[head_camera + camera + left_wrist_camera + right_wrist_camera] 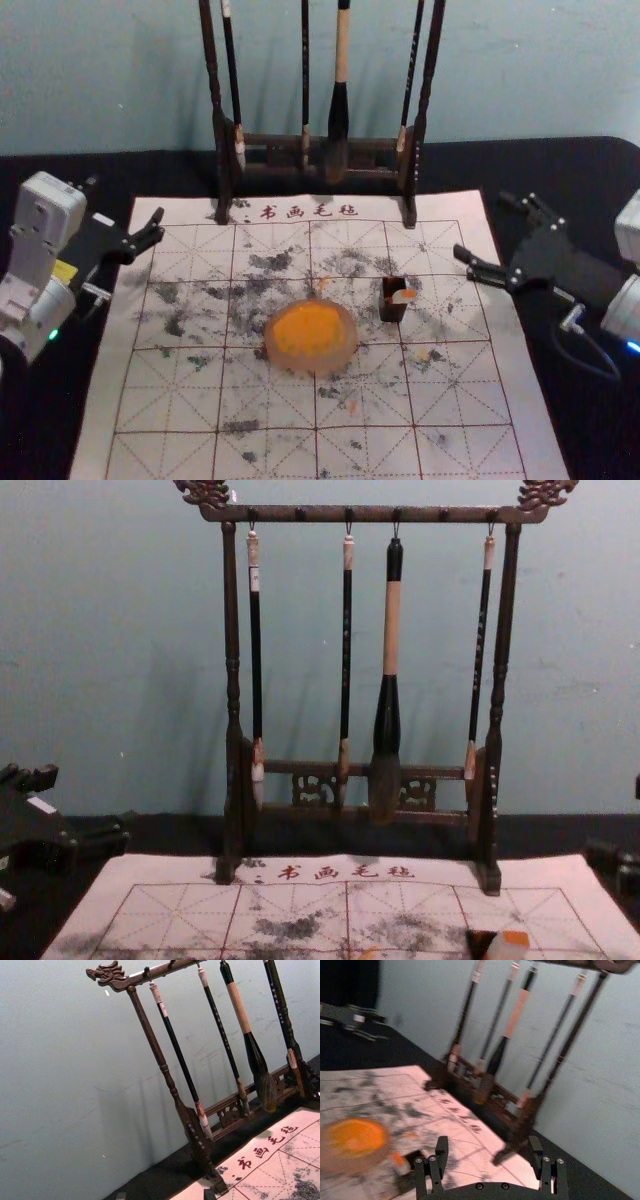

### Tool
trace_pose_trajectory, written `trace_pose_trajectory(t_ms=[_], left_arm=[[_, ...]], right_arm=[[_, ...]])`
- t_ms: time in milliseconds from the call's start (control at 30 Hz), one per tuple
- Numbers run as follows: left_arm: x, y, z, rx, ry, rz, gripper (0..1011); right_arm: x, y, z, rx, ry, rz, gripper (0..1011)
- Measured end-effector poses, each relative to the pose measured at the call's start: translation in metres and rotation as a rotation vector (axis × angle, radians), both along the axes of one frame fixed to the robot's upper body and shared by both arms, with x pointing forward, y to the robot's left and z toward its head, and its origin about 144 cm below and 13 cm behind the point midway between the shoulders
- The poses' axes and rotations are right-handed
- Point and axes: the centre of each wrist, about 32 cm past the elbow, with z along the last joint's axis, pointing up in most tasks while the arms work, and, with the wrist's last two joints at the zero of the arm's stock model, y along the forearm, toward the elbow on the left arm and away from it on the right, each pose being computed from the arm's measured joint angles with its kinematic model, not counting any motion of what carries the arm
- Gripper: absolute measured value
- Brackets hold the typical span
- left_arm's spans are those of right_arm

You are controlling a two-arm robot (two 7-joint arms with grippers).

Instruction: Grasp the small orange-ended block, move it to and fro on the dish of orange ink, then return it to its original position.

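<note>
The small dark block [390, 302] with a pale and orange end rests on the mat, just right of the round dish [345, 358] of orange ink. In the right wrist view the block [411, 1164] is beside the dish [345, 1163], and the chest view has the block [482, 943] at its bottom edge. My right gripper [480, 225] stands open off the mat's right side, to the right of the block; its spread fingertips [489, 1145] hold nothing. Off the mat's left side, my left gripper [125, 200] is parked open, well away from the dish; its fingertips [165, 1195] are apart.
A wooden rack [225, 160] with several hanging brushes stands across the mat's back edge, before a pale wall. The gridded white mat [470, 455] has dark ink stains and lies on a black-covered table [600, 430]. A cable [575, 360] loops below the right arm.
</note>
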Motion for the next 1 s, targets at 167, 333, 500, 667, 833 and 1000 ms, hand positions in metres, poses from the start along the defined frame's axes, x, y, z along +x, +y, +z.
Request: trace_pose_trajectory(t_ms=[167, 333, 500, 667, 833, 1000], left_arm=[[0.0, 0.0, 0.0, 0.0, 0.0, 0.0, 1001], [0.0, 0.0, 0.0, 0.0, 0.0, 0.0, 1001], [0.0, 0.0, 0.0, 0.0, 0.0, 0.0, 1001], [0.0, 0.0, 0.0, 0.0, 0.0, 0.0, 1001], [0.0, 0.0, 0.0, 0.0, 0.0, 0.0, 1001], [0.0, 0.0, 0.0, 0.0, 0.0, 0.0, 1001]], right_arm=[[-0.003, -0.003, -0.004, 0.009, 0.009, 0.086, 1000], [-0.006, -0.003, -0.011, 0.003, 0.041, 0.171, 1000], [-0.005, -0.001, -0.018, -0.025, 0.065, 0.248, 1000], [0.003, 0.004, -0.022, -0.061, 0.066, 0.297, 1000], [0.014, 0.009, -0.023, -0.093, 0.061, 0.319, 1000], [0.026, 0.015, -0.024, -0.111, 0.059, 0.324, 1000]])
